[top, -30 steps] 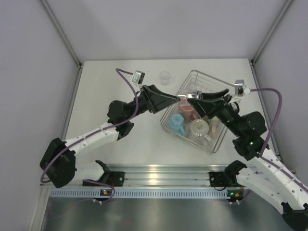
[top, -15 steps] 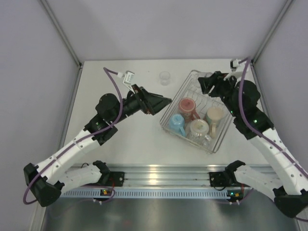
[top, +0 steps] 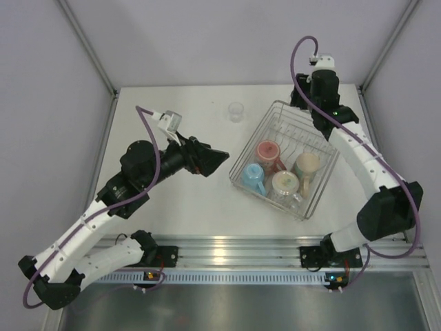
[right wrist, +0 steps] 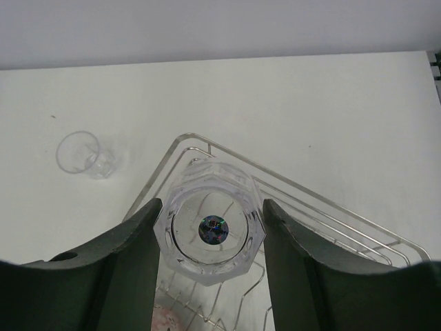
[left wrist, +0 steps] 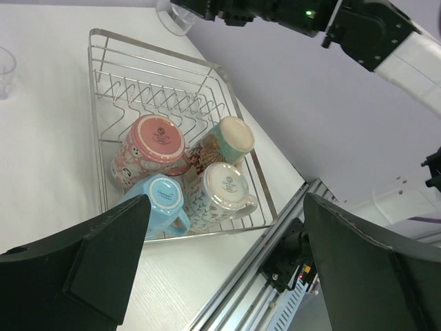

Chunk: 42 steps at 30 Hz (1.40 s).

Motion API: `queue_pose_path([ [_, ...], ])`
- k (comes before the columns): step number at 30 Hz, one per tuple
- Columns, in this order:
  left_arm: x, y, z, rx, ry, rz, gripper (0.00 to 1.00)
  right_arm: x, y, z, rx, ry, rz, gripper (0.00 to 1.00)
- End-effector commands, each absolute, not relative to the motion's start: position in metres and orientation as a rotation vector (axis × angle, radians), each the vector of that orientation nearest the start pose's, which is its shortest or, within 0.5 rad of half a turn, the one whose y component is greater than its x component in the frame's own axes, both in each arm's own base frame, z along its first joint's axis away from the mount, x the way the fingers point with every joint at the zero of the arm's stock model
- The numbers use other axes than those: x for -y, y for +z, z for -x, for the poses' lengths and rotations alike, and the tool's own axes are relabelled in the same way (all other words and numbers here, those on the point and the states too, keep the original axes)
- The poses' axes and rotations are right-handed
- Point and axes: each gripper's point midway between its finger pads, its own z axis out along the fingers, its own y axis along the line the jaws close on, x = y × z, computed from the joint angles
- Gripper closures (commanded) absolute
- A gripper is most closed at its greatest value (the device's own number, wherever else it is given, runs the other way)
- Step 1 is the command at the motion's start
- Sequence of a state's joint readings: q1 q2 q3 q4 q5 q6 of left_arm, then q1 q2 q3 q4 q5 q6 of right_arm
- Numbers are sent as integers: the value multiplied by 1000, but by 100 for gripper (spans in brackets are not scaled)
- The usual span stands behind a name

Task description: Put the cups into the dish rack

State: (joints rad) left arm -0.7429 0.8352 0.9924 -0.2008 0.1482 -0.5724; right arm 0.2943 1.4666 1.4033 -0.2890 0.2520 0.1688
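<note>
**Right tool**: closed on a faceted glass. One dark finger presses each side of it, at 9 and 3 o'clock of the wrist view.
**Faceted glass:** clear, many-sided wall, round base with a small shiny sticker. It hangs over the 12 o'clock corner of the rack. Whether it touches the wires cannot be told.
**Right arm**: white links with black joints, stretched long from its base at 5 o'clock to the far rack corner, wrist bent downward, purple cable looped above.

**Left tool**: wide open and holding nothing, with its two black wedge fingers well apart.
**Left arm**: elbow raised, forearm level. The tool sits above the table at 9 o'clock of the rack and points toward 3 o'clock.

**Rack:** rectangular basket of thin silver wire, set askew on the table, with a row of zigzag plate slots along its far end.
**Contents, clustered at the near end and touching one another:**
- pink mug, patterned, at 9 o'clock of the group
- blue mug, light and glossy, at 7 o'clock
- cream mug, patterned with a handle, at 5 o'clock
- patterned mug, teal and red outside with a cream round face, at 2 o'clock

The first three show a stamped round face upward.

**Small glass**: clear, upright on the white matt table, near the rack at its 10 o'clock and apart from it.
</note>
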Motion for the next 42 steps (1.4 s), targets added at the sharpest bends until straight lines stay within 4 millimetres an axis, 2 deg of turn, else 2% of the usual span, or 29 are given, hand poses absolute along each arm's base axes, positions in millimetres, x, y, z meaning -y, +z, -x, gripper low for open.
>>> queue_pose_path([
  [1,248,361,-197,-1708,-1111,-295,2,-91,303,-473,-1903,64,-38,100],
  [2,249,361,-196,-1711,-1117,-297,2,-87,299,-479,-1911,64,-50,100],
  [3,250,360,-195,-1713,-1123,-301,2,-89,283,-487,-1946,70,-48,100],
  [5,249,357,-196,-1721,-1119,-293,2,-84,269,-495,-1981,75,-70,100],
  [6,249,355,-196,-1727,-1117,-290,2,-83,254,-500,-2015,69,-73,100],
  [9,251,354,-194,-1736,-1133,-292,2,-72,229,-505,-2071,62,-104,100],
  [11,252,355,-192,-1735,-1148,-302,2,-66,214,-504,-2097,66,-118,100],
  [15,248,356,-193,-1727,-1132,-285,2,-69,188,-501,-2140,104,-108,100],
  [25,251,349,-197,-1761,-1137,-257,2,-71,141,-498,-2228,100,-111,100],
  [30,251,348,-198,-1765,-1136,-252,2,-69,117,-494,-2277,80,-131,94],
  [33,252,346,-199,-1771,-1132,-248,2,-68,109,-494,-2285,75,-139,88],
  [36,253,344,-201,-1778,-1130,-248,2,-68,104,-495,-2295,69,-140,75],
  [40,254,339,-206,-1792,-1110,-239,2,-67,108,-495,-2290,67,-142,54],
  [42,254,339,-208,-1794,-1103,-235,2,-65,111,-492,-2293,58,-147,48],
])
